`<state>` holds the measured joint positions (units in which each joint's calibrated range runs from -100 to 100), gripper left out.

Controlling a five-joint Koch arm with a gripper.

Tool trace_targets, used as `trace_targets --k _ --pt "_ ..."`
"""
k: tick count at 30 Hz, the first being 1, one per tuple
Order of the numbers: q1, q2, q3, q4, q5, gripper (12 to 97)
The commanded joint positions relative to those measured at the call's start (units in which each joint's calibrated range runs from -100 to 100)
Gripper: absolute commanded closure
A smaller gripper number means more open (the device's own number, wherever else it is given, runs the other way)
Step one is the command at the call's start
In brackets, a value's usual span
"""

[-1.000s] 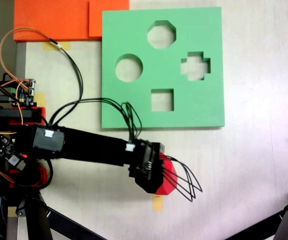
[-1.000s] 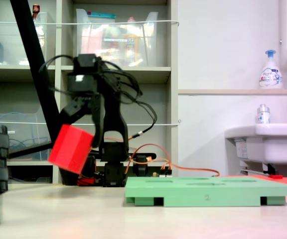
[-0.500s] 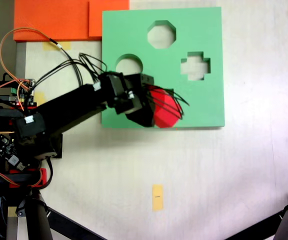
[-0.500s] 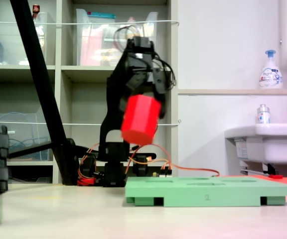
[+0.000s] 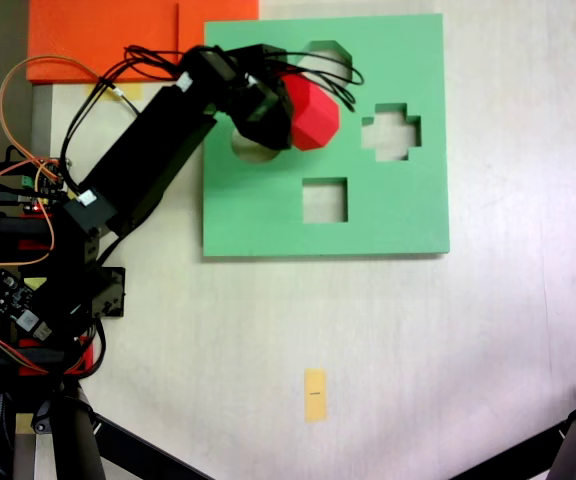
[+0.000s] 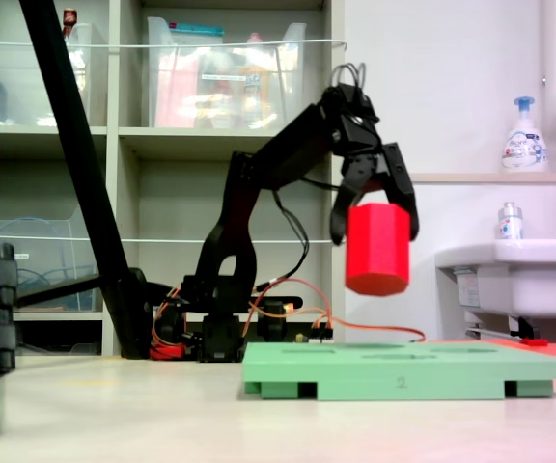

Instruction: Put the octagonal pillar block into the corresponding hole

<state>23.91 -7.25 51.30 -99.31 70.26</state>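
Note:
My gripper (image 5: 293, 100) (image 6: 375, 207) is shut on the octagonal pillar block (image 5: 311, 110) (image 6: 377, 248), a bright red foam prism hanging upright well above the green foam board (image 5: 388, 215) (image 6: 403, 371). From above, the block covers the lower left part of the eight-sided hole (image 5: 330, 49) at the board's far edge. The arm reaches in from the left over the round cutout (image 5: 251, 152). In a fixed view from the side, both jaws clamp the block's upper half.
The board also has a cross cutout (image 5: 391, 131) and a square cutout (image 5: 325, 200). Orange foam sheets (image 5: 108, 35) lie at the top left, a yellow tape mark (image 5: 315, 394) on the near table. The arm's base and wiring (image 5: 28, 300) sit at the left edge.
The arm has swung the red block from over the near table, across the square cutout, to above the board's far part. It now hangs upright and higher.

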Motion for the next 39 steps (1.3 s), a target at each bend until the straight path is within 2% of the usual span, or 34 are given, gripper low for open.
trace_targets --k 1,17,39 --pt "1.03 0.27 4.53 -0.69 2.2 76.6" --pt "2.25 8.51 4.93 4.42 7.81 76.7" --pt "3.27 18.14 10.22 19.15 8.5 76.8"
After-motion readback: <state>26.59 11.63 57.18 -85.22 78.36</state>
